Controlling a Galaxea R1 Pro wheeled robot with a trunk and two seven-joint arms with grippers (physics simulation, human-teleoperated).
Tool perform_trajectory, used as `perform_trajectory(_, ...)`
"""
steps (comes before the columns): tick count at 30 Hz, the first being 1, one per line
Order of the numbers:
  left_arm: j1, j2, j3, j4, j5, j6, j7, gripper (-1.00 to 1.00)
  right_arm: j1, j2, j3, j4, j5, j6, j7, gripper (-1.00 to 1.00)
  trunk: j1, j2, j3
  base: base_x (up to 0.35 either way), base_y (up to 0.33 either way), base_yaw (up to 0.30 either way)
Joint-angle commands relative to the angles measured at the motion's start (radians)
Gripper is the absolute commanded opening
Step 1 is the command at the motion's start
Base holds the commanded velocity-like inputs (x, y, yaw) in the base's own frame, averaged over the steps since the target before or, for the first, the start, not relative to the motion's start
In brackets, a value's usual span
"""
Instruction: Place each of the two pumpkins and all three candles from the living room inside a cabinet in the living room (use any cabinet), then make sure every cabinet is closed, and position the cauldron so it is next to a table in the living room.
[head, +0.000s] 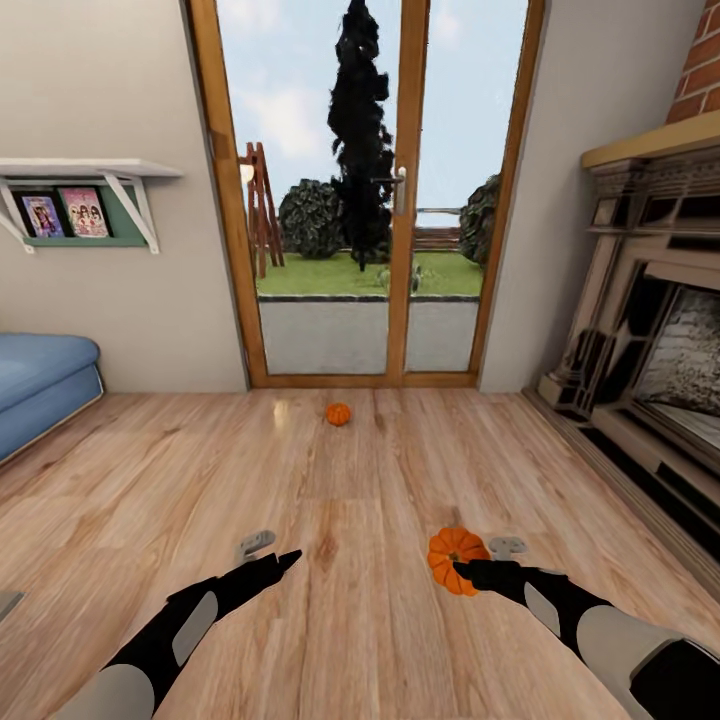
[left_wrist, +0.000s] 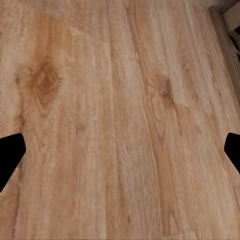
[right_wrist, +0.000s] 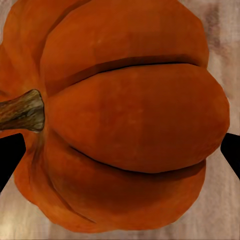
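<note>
Two orange ribbed pumpkins show in the head view. One pumpkin (head: 338, 414) lies on the wooden floor near the glass doors. The other pumpkin (head: 452, 555) (right_wrist: 130, 125) sits between the fingers of my right gripper (head: 462, 572), low at the right. Up close its brown stem (right_wrist: 22, 110) points sideways, and the black fingertips (right_wrist: 10, 157) stand wide against its sides. My left gripper (head: 285, 558) hovers over bare floor (left_wrist: 120, 120) at the lower left, open and holding nothing. The candles, cabinet, cauldron and table are out of view.
Wood-framed glass doors (head: 400, 200) stand straight ahead. An ornate stone fireplace (head: 650, 340) runs along the right wall. A blue sofa (head: 40, 385) juts in at the left under a white wall shelf (head: 90, 170). Wooden floor (head: 330, 500) stretches between.
</note>
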Motion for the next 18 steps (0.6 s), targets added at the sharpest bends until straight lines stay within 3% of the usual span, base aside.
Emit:
perform_trajectory(1,0.0,0.001,-0.005,-0.001,0.011,0.006,0.001,1.0,-0.001,-0.001,0.0,-0.002,-0.012,0.005,0.001,-1.0,0.0,0.0,-0.001,0.328,0.093,0.0)
perform_trajectory(18,0.0,0.001,-0.005,-0.001,0.011,0.006,0.002,1.0,-0.001,-0.001,0.0,-0.002,-0.012,0.005,0.002,-1.0,0.0,0.0,0.017,0.328,0.102,0.115)
